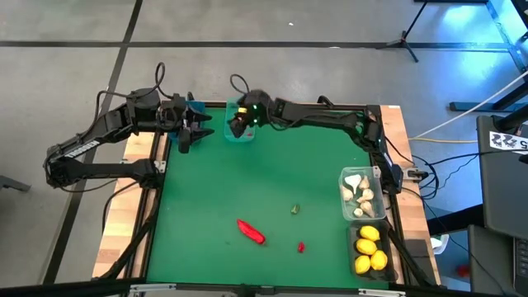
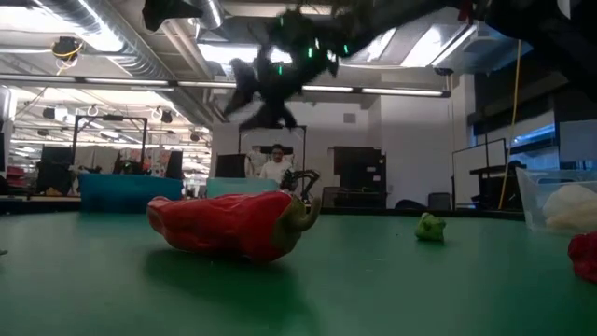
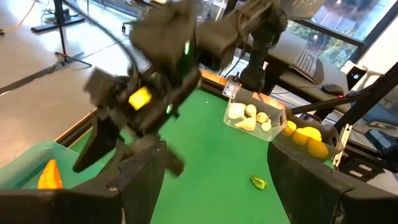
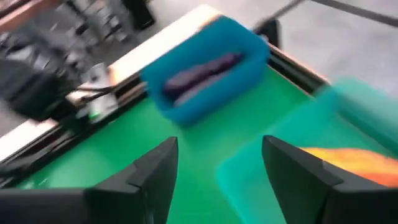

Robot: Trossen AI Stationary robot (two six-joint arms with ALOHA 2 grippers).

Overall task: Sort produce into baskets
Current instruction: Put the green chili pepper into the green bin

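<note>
Right wrist view: blurred; the right gripper [image 4: 217,174] hangs with fingers spread and nothing between them, over the teal basket [image 4: 348,118], where an orange carrot [image 4: 348,158] lies, partly cut off.
Blue basket [image 4: 205,68]: holds purple eggplants [image 4: 199,74], outlines smeared.
Left gripper [image 1: 186,132]: spread wide, empty, beside the blue basket.
Surface: green mat [image 1: 264,190] on a wood-edged table; open workshop behind.
Red chili [image 1: 251,232]: on the mat, long axis diagonal, stem toward the lemons [image 1: 369,248].

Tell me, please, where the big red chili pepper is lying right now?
In the high view the big red chili pepper lies loose on the green table, toward the near edge, left of the tiny green bit and a smaller red piece.
</note>
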